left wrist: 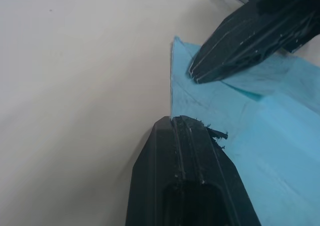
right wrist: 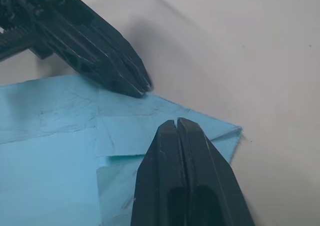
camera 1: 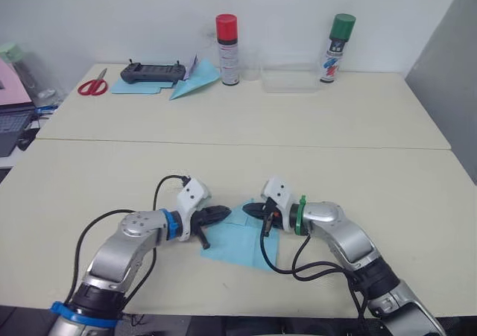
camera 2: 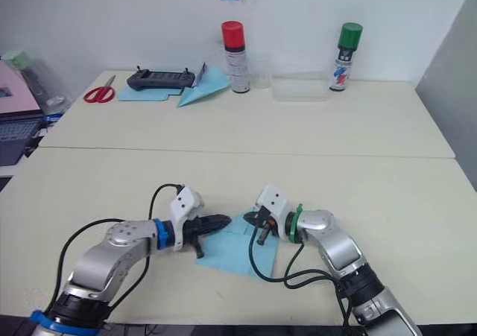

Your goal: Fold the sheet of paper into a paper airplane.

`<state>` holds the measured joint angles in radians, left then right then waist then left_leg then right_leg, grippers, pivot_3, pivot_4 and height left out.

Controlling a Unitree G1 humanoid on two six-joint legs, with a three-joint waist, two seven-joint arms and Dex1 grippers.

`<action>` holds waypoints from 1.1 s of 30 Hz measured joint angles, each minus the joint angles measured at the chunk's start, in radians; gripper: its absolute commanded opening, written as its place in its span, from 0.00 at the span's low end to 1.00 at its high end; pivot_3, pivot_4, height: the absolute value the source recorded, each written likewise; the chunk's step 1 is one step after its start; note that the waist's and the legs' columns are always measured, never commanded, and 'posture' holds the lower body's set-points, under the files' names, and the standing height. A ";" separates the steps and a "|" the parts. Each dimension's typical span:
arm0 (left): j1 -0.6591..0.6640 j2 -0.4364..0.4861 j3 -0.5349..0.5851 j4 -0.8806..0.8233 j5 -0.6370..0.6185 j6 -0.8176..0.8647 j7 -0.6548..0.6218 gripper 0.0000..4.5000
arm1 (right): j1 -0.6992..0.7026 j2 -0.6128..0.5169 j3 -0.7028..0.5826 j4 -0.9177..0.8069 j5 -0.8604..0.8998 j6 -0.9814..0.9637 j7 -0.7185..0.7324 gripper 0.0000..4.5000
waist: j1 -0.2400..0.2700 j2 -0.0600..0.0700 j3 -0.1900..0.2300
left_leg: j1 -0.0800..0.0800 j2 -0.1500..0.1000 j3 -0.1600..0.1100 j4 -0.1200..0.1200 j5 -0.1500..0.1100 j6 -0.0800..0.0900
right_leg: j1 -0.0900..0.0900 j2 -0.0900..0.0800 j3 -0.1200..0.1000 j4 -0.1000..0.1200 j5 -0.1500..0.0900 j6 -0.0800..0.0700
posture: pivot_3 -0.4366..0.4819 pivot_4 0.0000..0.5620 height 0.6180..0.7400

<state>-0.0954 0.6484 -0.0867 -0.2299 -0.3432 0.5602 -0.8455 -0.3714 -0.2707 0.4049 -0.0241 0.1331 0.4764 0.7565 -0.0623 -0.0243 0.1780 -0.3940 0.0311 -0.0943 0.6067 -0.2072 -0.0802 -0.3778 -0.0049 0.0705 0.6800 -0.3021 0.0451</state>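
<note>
The thin light-blue creased sheet of paper lies on the near table, only the two far corners folded in, most folds left, both closed grippers, left and right, pressing its far edge

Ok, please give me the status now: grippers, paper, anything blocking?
Left gripper shut, tip at the sheet of paper. Right gripper shut, tip over a folded corner. Paper flat on the table, partly folded. Nothing blocking near it.

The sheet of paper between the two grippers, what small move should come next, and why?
Probably press the right gripper down along a folded corner flap of the sheet of paper to set its crease. Both grippers are shut, and the left gripper rests at the sheet's far edge.
</note>
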 measured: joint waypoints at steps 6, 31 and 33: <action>0.040 0.016 0.099 -0.070 -0.115 0.119 0.007 0.01 | 0.000 -0.011 -0.003 0.000 0.000 0.000 0.005 0.00 | 0.004 0.000 0.000 | -0.001 0.000 -0.001 0.001 0.000 0.000 | 0.000 0.000 -0.001 0.000 0.000 0.000 | 0.48 0.27 1.00; -0.037 -0.046 -0.080 0.007 0.037 -0.062 0.029 0.01 | -0.012 0.100 0.001 0.006 0.001 0.040 -0.053 0.00 | 0.008 -0.001 0.000 | -0.002 0.000 -0.001 0.001 0.000 0.000 | -0.001 0.001 0.000 0.000 0.000 -0.001 | 0.48 0.27 1.00; -0.041 -0.046 -0.082 0.010 0.039 -0.062 0.029 0.01 | -0.012 0.082 0.011 0.010 -0.023 0.037 -0.063 0.00 | 0.008 -0.001 0.000 | -0.002 0.000 -0.001 0.001 0.000 0.000 | -0.001 0.001 -0.001 0.000 0.000 -0.001 | 0.48 0.27 1.00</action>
<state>-0.1363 0.6020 -0.1684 -0.2203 -0.3044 0.4983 -0.8169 -0.3837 -0.1890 0.4155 -0.0142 0.1101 0.5137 0.6936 -0.0539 -0.0250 0.1780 -0.3963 0.0311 -0.0958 0.6079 -0.2071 -0.0803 -0.3789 -0.0036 0.0700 0.6801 -0.3019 0.0442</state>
